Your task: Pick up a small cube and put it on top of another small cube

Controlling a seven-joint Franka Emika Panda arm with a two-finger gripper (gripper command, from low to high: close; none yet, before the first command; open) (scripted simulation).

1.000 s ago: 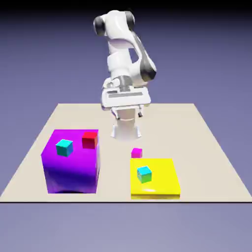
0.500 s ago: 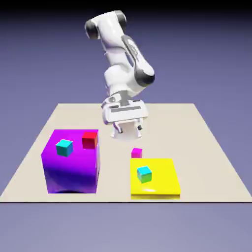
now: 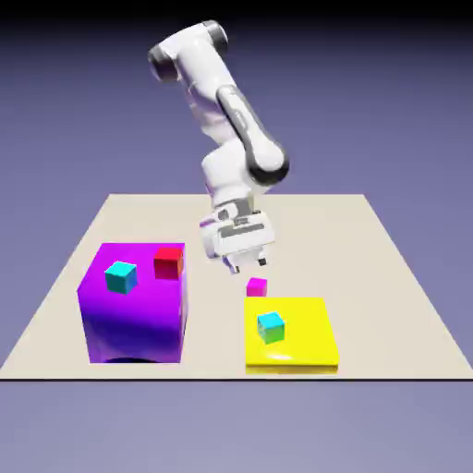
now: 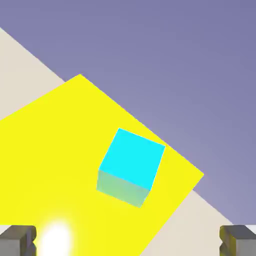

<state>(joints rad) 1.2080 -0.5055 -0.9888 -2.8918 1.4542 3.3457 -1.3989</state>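
Observation:
The tiny magenta cube [image 3: 257,286] sits on the table just behind the flat yellow block [image 3: 288,333]. A cyan cube [image 3: 271,325] rests on that yellow block and fills the middle of the hand view as cyan cube [image 4: 131,166]. Another cyan cube [image 3: 120,275] lies on the big purple block [image 3: 134,309]. My gripper [image 3: 243,265] hangs open just above and slightly left of the magenta cube, holding nothing. Its two grey fingertips [image 4: 17,240] show wide apart at the hand view's bottom corners. The magenta cube does not show in the hand view.
A small red cube [image 3: 167,262] sits on the purple block's back right corner. The yellow block [image 4: 60,165] spreads across the hand view. The table's near edge [image 3: 231,377] runs just in front of both blocks.
The arm has swung forward and down toward the exterior view's right, bringing the gripper from higher up and farther back to just above the magenta cube. No cube has moved.

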